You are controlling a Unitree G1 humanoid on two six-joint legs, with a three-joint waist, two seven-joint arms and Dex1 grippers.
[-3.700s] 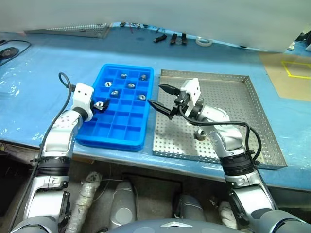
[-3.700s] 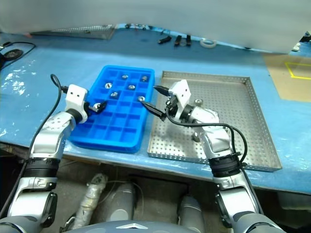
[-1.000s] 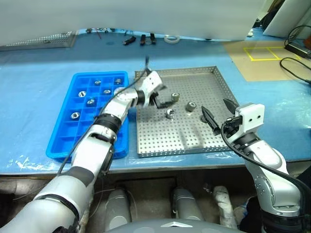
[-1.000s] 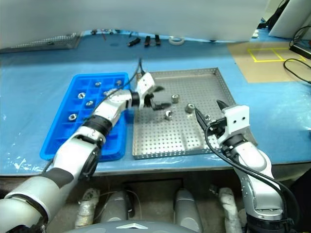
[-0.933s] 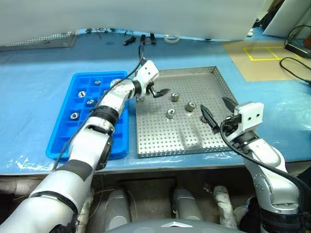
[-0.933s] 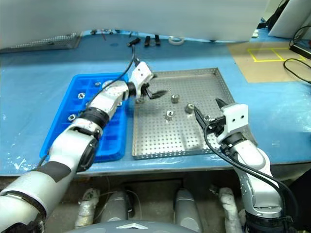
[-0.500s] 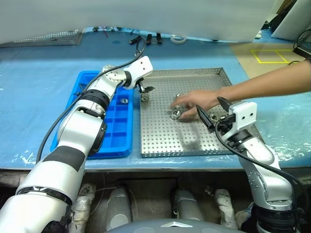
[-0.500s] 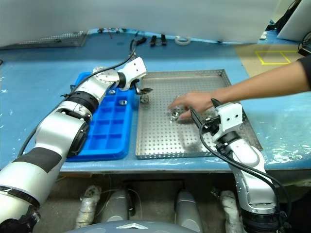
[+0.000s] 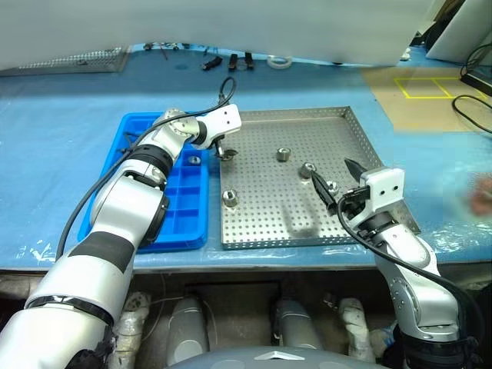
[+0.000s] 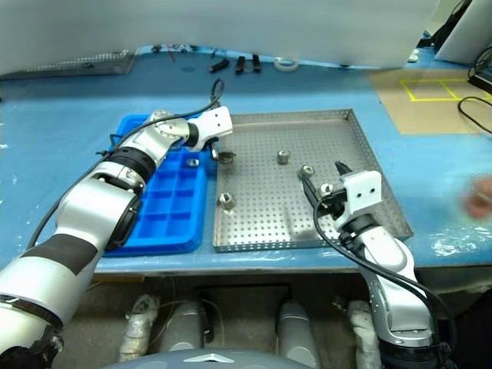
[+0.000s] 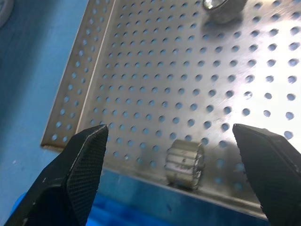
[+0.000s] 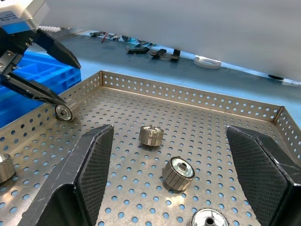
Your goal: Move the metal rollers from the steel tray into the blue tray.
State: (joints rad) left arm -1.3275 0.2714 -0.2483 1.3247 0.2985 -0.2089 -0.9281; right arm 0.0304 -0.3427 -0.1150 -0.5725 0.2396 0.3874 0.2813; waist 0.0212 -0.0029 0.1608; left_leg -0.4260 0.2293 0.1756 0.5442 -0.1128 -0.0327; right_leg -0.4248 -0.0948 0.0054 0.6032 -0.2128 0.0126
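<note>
Left eye view: the large grey perforated steel tray [image 9: 307, 231] sits on the blue-covered table [image 9: 54, 154], with the bright blue compartmented plastic tray [image 9: 115, 192] just beside its left rim. Five short shiny metal rollers lie in the steel tray; the target roller [image 9: 224, 152] rests against that left rim, and the left gripper [image 9: 223, 147] is over it, fingers wide and empty. Several rollers sit in blue-tray compartments, most hidden by the left arm. Right eye view: right gripper [image 10: 323, 183] hovers near the steel tray's right rim, fingers wide, empty. Left wrist view: the roller [image 11: 186, 163] lies on its side between the spread fingers [image 11: 77, 169], touching the rim. Judgement: lower further, keep one finger clear of the rim wall, close across the round flanks.
</note>
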